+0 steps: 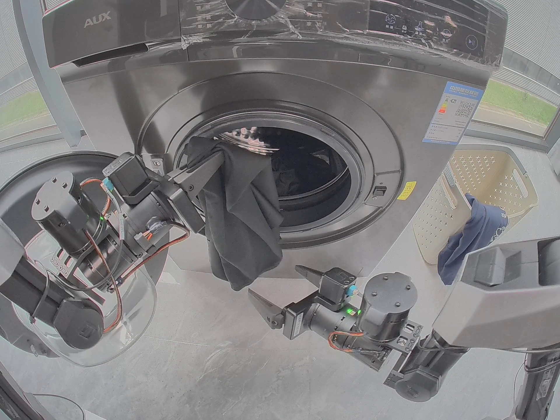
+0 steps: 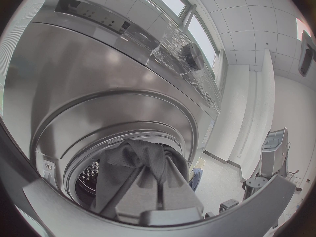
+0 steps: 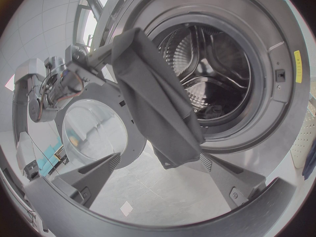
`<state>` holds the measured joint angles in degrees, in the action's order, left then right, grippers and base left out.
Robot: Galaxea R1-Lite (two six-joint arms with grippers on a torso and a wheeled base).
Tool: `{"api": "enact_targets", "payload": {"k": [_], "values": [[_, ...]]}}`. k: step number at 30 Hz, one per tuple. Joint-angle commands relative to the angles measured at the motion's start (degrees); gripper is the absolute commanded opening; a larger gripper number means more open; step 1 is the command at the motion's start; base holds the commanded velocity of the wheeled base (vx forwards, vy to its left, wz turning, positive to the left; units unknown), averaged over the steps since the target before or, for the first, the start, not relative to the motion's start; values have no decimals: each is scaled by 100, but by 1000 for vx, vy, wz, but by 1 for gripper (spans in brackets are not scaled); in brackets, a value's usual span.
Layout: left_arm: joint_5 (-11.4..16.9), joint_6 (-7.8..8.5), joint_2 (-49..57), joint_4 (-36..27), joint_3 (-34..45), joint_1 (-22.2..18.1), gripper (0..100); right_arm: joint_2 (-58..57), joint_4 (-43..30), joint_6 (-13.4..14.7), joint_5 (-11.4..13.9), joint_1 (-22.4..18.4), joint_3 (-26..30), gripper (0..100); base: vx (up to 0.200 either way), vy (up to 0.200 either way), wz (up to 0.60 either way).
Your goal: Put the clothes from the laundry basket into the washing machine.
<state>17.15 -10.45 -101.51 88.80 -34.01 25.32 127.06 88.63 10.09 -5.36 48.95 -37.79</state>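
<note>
Washing machine (image 1: 326, 88): a silver-grey, brushed-metal front-loader with clear wrinkled film over its control panel, standing on a pale grey marbled tile floor (image 1: 233, 351). Its round door (image 3: 93, 129) with a domed glass window stands open on the robot's left, exposing a perforated steel drum (image 3: 197, 66). A cream perforated plastic laundry basket (image 1: 490, 176) sits to the machine's right, with a dark blue garment (image 1: 475, 234) draped over its rim. A dark grey matte fabric garment (image 1: 242, 217) hangs in folds across the drum opening, clenched at its top edge by the left gripper (image 1: 217, 160). The right gripper (image 1: 273, 279) is below the garment, fingers spread and empty.
</note>
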Motion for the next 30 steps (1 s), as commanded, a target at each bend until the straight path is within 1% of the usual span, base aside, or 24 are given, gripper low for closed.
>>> {"api": "enact_targets", "payload": {"k": [1, 4, 19, 25, 26, 30], "values": [[-107, -1, -150, 6, -132, 34, 0, 539, 6, -25, 0, 36, -352, 100, 0, 0, 0], [-160, -1, -167, 6, -158, 34, 0, 671, 6, -43, 0, -8, -589, 100, 0, 0, 0], [-177, 8, -211, 6, -176, 43, 0, 1286, 6, -166, 62, -52, -1415, 100, 0, 0, 0], [-160, 8, -211, 6, -150, 17, 0, 1347, 6, -166, 53, -69, -1512, 100, 0, 0, 0], [-151, -1, -202, 6, -150, -18, 0, 1312, 14, -139, 53, -280, -1521, 100, 0, 0, 0], [-168, -10, -211, 6, -167, -18, 0, 1268, 14, -122, 62, -395, -1512, 100, 0, 0, 0]]}}
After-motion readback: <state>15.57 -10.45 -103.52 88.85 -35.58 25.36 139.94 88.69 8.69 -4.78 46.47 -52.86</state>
